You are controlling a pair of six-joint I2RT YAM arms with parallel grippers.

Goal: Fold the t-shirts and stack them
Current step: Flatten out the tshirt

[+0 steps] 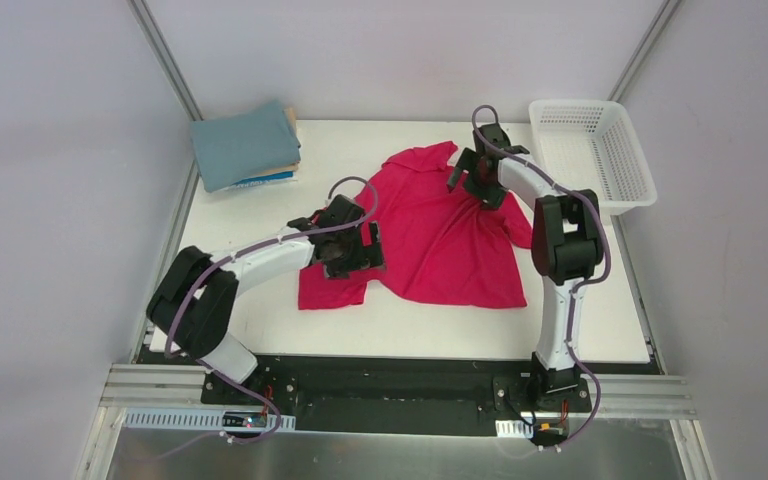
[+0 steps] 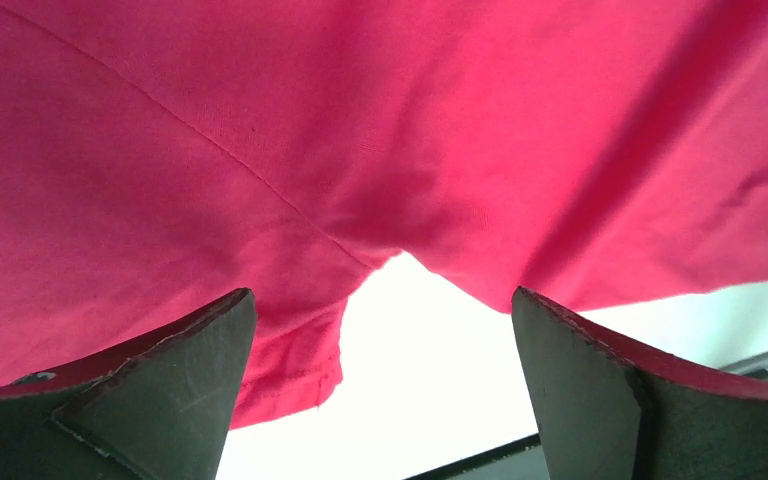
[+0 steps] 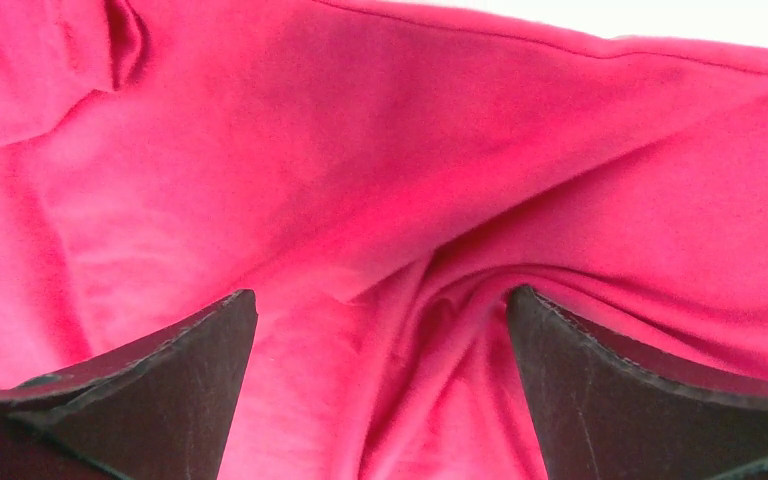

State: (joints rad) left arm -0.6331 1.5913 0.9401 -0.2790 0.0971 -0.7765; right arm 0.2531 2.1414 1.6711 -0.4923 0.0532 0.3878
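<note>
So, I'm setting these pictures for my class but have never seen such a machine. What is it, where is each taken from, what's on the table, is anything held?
Two robot arms are bolted to a table, each ending in a two-finger gripper. The wide picture looks down from above; the other two come from wrist cameras. On the table lie a crumpled pink t-shirt, a stack of folded shirts far left and a white basket far right. The left gripper and right gripper are open over the pink t-shirt; nothing is held.
</note>
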